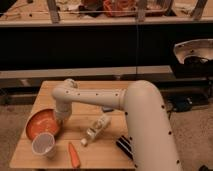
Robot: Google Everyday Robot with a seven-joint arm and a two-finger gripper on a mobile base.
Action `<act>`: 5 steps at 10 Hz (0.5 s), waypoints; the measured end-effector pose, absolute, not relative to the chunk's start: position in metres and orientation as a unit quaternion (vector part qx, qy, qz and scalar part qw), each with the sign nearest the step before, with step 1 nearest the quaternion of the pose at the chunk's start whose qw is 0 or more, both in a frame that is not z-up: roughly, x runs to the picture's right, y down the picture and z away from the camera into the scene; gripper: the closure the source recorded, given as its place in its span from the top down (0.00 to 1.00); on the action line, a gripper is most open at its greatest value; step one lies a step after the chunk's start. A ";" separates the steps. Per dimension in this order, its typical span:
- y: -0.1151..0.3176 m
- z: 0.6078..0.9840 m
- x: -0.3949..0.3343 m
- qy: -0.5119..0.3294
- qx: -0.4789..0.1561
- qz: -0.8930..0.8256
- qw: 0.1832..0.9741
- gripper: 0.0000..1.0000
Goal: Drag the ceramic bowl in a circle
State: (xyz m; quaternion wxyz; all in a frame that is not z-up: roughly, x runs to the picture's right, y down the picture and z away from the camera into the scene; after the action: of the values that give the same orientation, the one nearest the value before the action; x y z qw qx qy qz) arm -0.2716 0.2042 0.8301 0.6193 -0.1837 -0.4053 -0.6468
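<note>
At rim of ceramic bowl, pincer

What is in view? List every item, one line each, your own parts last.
table: one, light wood, centre of view
ceramic bowl: one, orange-red inside, left side of table
cup: one, white, upright, in front of the bowl
carrot-like piece: one, orange, front edge, right of the cup
bottle: one, white, lying on its side mid-table
dark block: one, black, front right, partly hidden by the arm
arm: one, white, reaching leftwards across the table
pincer: one, white, down at the bowl's right rim
</note>
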 end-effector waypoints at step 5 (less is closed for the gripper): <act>0.169 0.831 -0.259 -0.378 -0.182 -0.639 0.645 0.00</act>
State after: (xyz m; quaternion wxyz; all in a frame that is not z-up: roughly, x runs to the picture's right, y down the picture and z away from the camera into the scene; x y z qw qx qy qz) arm -0.2587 0.1689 0.8309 0.6454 -0.1818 -0.3777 -0.6385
